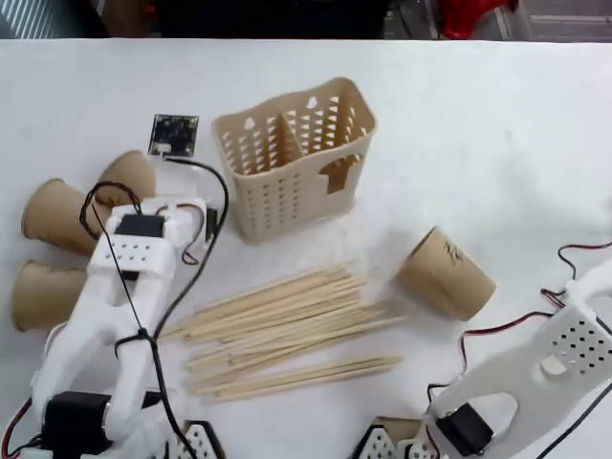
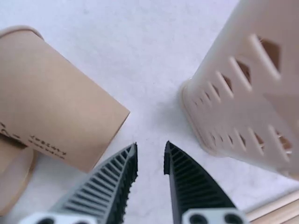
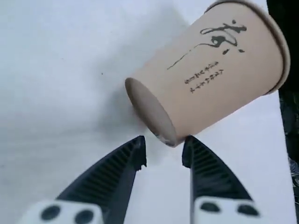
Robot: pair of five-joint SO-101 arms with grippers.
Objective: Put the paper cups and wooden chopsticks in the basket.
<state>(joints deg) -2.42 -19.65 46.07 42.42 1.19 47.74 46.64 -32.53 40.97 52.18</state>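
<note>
The white table carries everything, and the 2 white arms come in from its near edge, the left arm over the cups on its side and the right arm low at the corner. The beige basket stands upright toward the far middle, split by a divider into 2 compartments, with no cup or chopstick in it yet. In front of it the wooden chopsticks lie in a loose, fanned pile. 5 paper cups lie on their sides: 3 beside the left arm, 1 apart at the right and 1 at the near edge by the right gripper. The left gripper is empty, its jaws a narrow gap apart, above bare table between a cup and the basket wall. The right gripper is parted a little wider, also empty, with the base rim of the cup at the near edge just beyond its tips. The cups look light and thin-walled, likely to roll and to crush under a hard squeeze, so the stiffer base or rolled rim seems the best hold. The chopsticks look stiff, light and smooth; pinching a few near their middle should keep them level.
</note>
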